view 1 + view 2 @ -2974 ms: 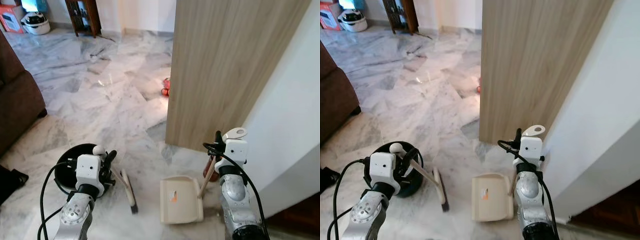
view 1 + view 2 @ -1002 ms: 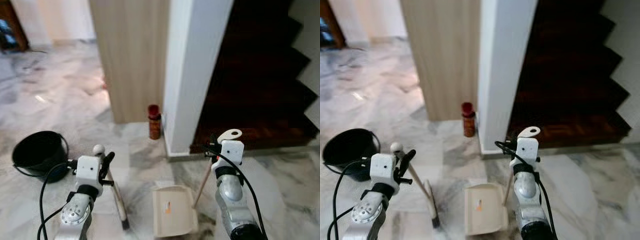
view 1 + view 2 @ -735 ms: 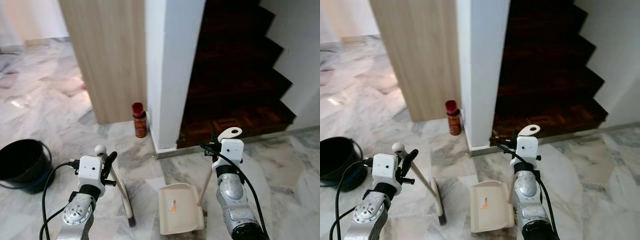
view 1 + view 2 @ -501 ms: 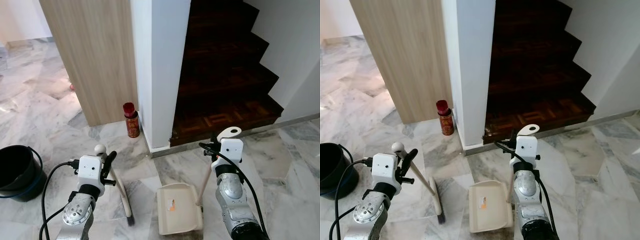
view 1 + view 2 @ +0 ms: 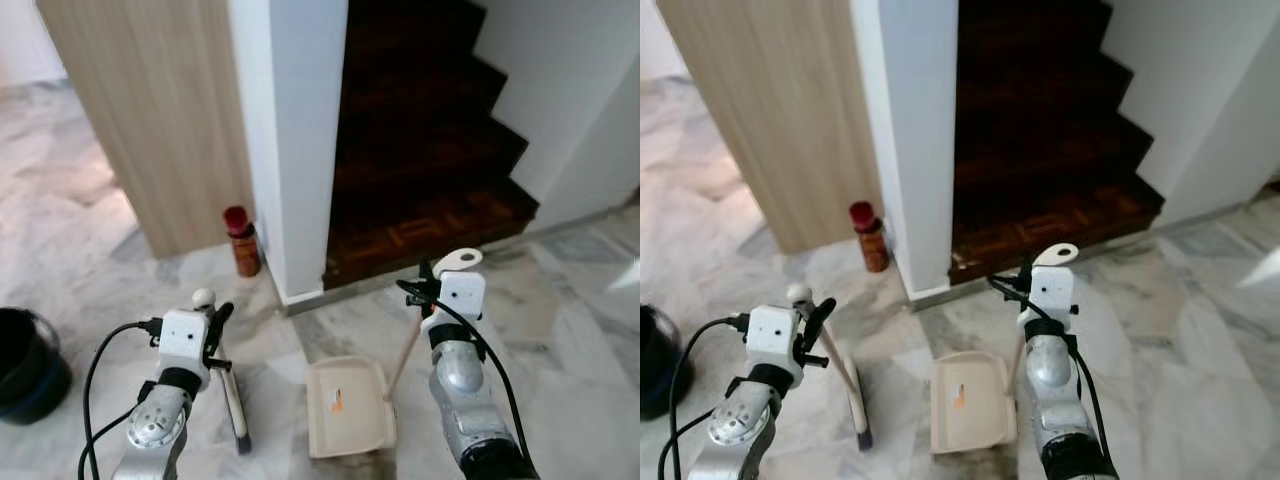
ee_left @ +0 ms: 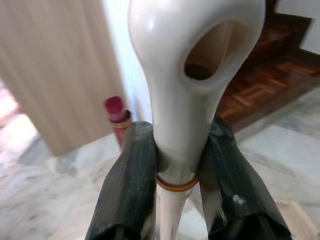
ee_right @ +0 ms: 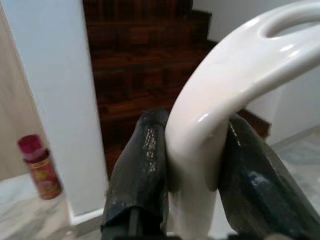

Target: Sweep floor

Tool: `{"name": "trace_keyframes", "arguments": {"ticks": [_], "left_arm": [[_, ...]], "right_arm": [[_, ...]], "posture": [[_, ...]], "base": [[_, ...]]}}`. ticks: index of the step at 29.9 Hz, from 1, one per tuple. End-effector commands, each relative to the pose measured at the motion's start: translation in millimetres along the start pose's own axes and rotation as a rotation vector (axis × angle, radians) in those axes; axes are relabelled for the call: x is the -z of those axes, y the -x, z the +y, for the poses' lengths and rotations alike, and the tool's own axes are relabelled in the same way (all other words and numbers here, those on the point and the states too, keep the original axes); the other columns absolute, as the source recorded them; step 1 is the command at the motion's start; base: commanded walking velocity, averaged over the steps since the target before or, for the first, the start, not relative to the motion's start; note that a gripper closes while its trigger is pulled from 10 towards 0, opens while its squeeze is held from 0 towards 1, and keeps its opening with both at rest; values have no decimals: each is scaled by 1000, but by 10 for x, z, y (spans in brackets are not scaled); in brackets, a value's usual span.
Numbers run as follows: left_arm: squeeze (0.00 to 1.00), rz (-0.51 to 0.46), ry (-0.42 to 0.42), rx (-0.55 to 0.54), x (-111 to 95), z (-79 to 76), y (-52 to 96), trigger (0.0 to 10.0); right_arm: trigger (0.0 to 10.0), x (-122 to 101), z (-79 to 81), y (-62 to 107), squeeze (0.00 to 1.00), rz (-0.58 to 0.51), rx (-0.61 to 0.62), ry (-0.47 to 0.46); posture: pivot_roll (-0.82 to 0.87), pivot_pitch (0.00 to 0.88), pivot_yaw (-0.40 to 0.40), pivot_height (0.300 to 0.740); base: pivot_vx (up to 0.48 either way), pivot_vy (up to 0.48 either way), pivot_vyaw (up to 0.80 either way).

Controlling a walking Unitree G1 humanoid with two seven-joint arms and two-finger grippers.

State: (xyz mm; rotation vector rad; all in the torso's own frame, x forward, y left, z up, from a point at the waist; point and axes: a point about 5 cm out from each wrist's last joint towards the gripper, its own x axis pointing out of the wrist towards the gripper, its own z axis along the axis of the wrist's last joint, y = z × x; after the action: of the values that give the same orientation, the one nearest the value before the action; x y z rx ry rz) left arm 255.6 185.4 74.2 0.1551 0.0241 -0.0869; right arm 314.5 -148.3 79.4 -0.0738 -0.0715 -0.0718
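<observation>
My left gripper point(image 5: 216, 322) is shut on the pale handle of a broom point(image 5: 232, 392), whose dark bristle head point(image 5: 240, 436) rests on the marble floor point(image 5: 560, 330) in front of me. In the left wrist view the black fingers point(image 6: 131, 186) clamp the broom handle point(image 6: 186, 95) just below its looped end. My right gripper point(image 5: 424, 288) is shut on the slanted handle point(image 5: 404, 348) of a cream dustpan point(image 5: 350, 408) that sits flat on the floor between the arms. The right wrist view has the fingers point(image 7: 143, 165) pressed on the dustpan handle point(image 7: 205, 125).
A white pillar point(image 5: 290, 130) and a wooden panel point(image 5: 150, 110) stand straight ahead, with a red spray can point(image 5: 240, 242) at their foot. Dark wooden stairs point(image 5: 420, 150) rise behind the pillar to the right. A black bucket point(image 5: 25, 365) sits at the far left edge.
The camera has swung to the right: the bucket slid to the left edge and the stairs came into view. Both grippers keep their hold on broom and dustpan.
</observation>
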Motion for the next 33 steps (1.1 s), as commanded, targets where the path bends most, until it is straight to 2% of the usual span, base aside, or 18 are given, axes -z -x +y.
{"name": "trace_keyframes", "arguments": {"ticks": [1, 33], "left_arm": [[0, -56, -8, 13, -106, -20, -42, 10000], [0, -67, 8, 10, -126, 0, -74, 10000]], "right_arm": [[10000, -42, -42, -18, 0, -23, 21, -9], [10000, -50, -43, -30, 0, -26, 27, -3]], "posture": [[152, 24, -17, 740], [144, 33, -15, 740]], "base": [[0, 0, -800], [0, 0, -800]]}}
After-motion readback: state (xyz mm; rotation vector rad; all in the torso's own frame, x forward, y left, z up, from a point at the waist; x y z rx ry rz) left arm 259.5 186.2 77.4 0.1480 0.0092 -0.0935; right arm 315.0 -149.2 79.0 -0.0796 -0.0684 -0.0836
